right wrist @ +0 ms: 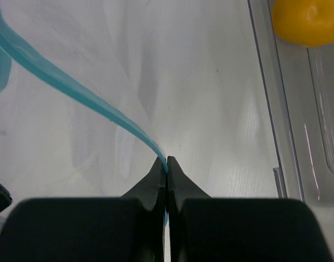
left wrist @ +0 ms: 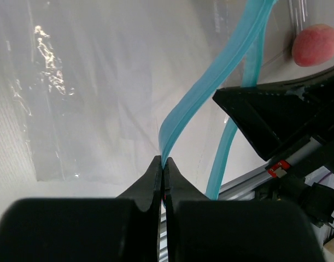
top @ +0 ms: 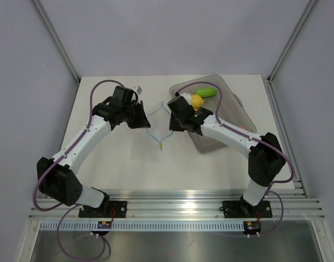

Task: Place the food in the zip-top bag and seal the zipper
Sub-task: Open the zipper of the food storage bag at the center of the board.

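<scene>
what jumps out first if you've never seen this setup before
The two arms meet mid-table: the left end effector and the right end effector are each shut on the light blue zipper of a clear bag, apparently holding its mouth apart. To the right sits a grey translucent tray with a yellow fruit and a green one inside.

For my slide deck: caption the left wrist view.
Left end effector shut on the blue zipper, clear bag behind, pink toy fruit upper right.
</scene>
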Tool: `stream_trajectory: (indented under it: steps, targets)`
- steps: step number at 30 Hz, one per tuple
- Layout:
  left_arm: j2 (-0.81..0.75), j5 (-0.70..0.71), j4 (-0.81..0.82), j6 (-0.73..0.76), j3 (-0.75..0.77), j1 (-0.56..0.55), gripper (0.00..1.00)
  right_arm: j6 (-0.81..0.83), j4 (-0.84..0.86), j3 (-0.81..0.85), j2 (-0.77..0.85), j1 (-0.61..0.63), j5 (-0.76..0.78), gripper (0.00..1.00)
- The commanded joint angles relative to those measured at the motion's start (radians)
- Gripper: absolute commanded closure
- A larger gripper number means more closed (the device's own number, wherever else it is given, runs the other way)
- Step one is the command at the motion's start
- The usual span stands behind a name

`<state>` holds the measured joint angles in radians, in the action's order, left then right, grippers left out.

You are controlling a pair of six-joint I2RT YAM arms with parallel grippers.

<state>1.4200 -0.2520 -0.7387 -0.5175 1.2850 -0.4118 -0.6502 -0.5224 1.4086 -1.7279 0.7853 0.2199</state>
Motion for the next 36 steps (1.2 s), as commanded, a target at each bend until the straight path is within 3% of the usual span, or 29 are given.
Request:
stream_trajectory:
  steps: [1,2,4,7,17,20,25,36]
  targets:
    - [-0.024,-0.035,-0.025,0.031,0.072,0.008,1.00,0.050,-0.005,0.093,-0.016,-0.006,0.021,1.00]
    - [-0.003,-0.039,-0.027,0.030,0.086,0.008,1.00,0.052,-0.002,0.113,-0.021,-0.006,0.004,0.99]
    - [0.034,-0.029,-0.051,0.031,0.134,0.007,1.00,0.055,0.005,0.130,-0.022,-0.006,-0.016,0.86]
    - [0.088,-0.001,-0.086,0.034,0.169,0.007,1.00,0.058,-0.001,0.167,-0.025,-0.006,-0.042,0.52]
    - [0.221,0.066,-0.191,0.086,0.289,-0.025,1.00,0.040,-0.018,0.190,-0.026,-0.008,-0.060,0.50]
    - [0.229,0.082,-0.197,0.093,0.293,-0.027,1.00,0.029,0.025,0.150,0.036,-0.008,-0.057,0.41]
    - [0.241,0.083,-0.189,0.093,0.303,-0.028,1.00,0.004,0.041,0.107,0.119,-0.041,-0.022,0.34]
    - [0.238,0.089,-0.180,0.083,0.298,-0.035,1.00,0.020,0.058,0.145,0.062,-0.034,-0.201,0.28]
